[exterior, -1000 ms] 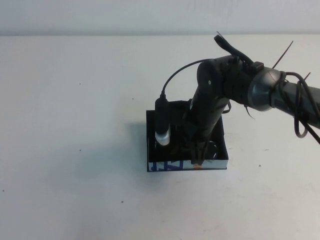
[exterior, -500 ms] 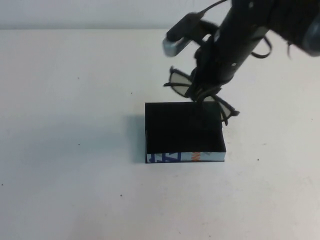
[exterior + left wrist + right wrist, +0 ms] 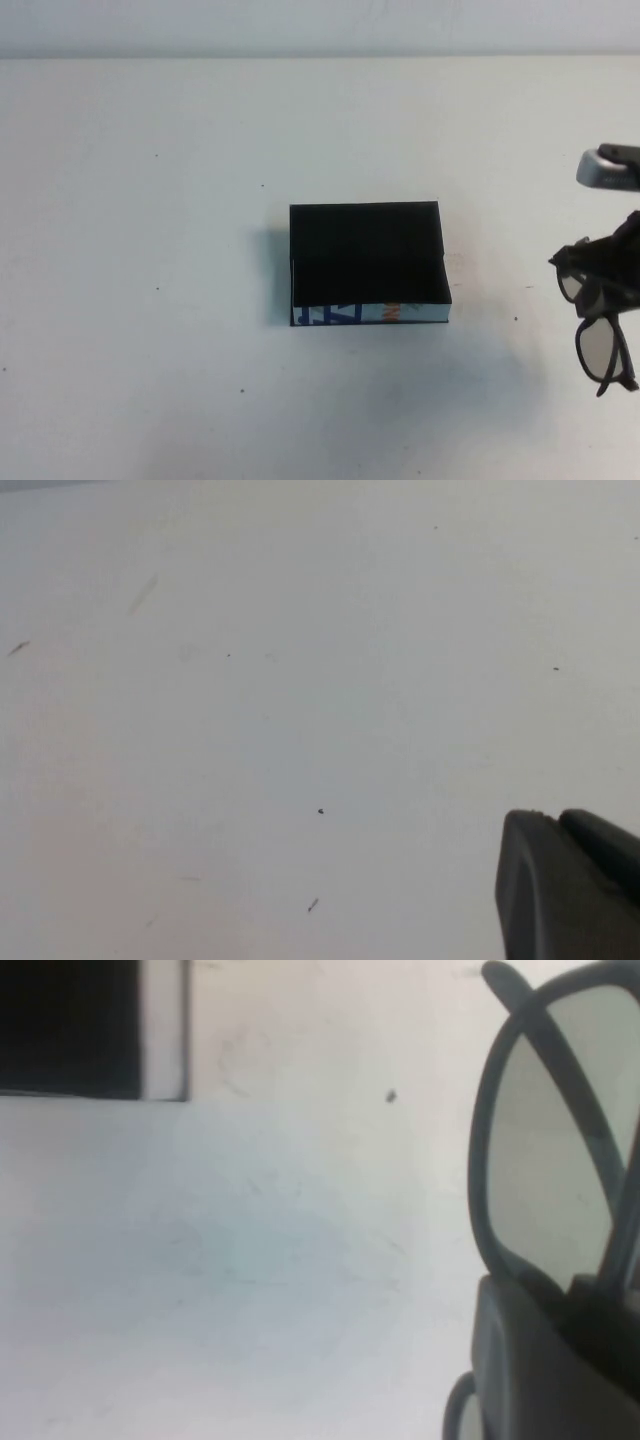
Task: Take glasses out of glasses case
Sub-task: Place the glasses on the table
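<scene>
Item: glasses case (image 3: 368, 265), shallow box, black interior showing nothing inside, printed front wall toward the robot, resting on the white table (image 3: 150, 350). Item: glasses (image 3: 597, 320), dark frame with grey lenses, out of the case and well apart from it on its right side, carried above the table; long axis runs roughly toward and away from the robot, one lens beyond the other. Item: right gripper (image 3: 610, 278), at the right edge of the high view, right of the case, fingers clamped on the frame near the bridge, as far as the cropped view allows; its wrist view shows one lens (image 3: 560, 1160) directly at the fingers. Item: left gripper (image 3: 570, 880), not seen from above, over bare table; whether its fingers are open cannot be told. Assessment: removal achieved; what remains is probably setting the glasses down right of the case, right arm nearest.
</scene>
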Motion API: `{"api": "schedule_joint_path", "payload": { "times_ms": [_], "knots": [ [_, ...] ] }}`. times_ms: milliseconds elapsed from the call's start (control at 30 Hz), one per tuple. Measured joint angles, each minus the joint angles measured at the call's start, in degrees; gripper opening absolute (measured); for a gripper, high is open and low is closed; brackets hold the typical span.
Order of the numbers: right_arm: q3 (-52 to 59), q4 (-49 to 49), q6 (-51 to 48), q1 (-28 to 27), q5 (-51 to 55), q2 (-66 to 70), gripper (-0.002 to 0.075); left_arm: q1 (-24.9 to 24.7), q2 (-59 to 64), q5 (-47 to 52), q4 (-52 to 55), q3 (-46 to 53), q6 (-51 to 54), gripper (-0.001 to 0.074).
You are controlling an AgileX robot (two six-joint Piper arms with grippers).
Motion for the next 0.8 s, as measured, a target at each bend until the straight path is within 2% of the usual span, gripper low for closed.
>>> {"api": "schedule_joint_path", "payload": {
  "times_ms": [133,333,433,533,700,800],
  "knots": [
    [5.56,0.51,-0.16,-0.10,-7.12,1.46,0.0057,0.00,0.00,0.00,0.00,0.00,0.00,-0.0005],
    [6.21,2.19,-3.94,-0.10,-11.19,7.36,0.0059,0.00,0.00,0.00,0.00,0.00,0.00,-0.0005],
    [6.21,2.96,-5.22,-0.10,-12.36,9.39,0.0083,0.00,0.00,0.00,0.00,0.00,0.00,-0.0005],
    [6.21,3.19,-5.56,-0.10,-12.93,9.89,0.0151,0.00,0.00,0.00,0.00,0.00,0.00,-0.0005],
    [5.36,3.19,-5.57,-0.10,-10.98,8.88,0.0320,0.00,0.00,0.00,0.00,0.00,0.00,-0.0005],
    [5.05,3.19,-5.57,-0.10,-9.75,2.75,0.0357,0.00,0.00,0.00,0.00,0.00,0.00,-0.0005]
  ]
}}
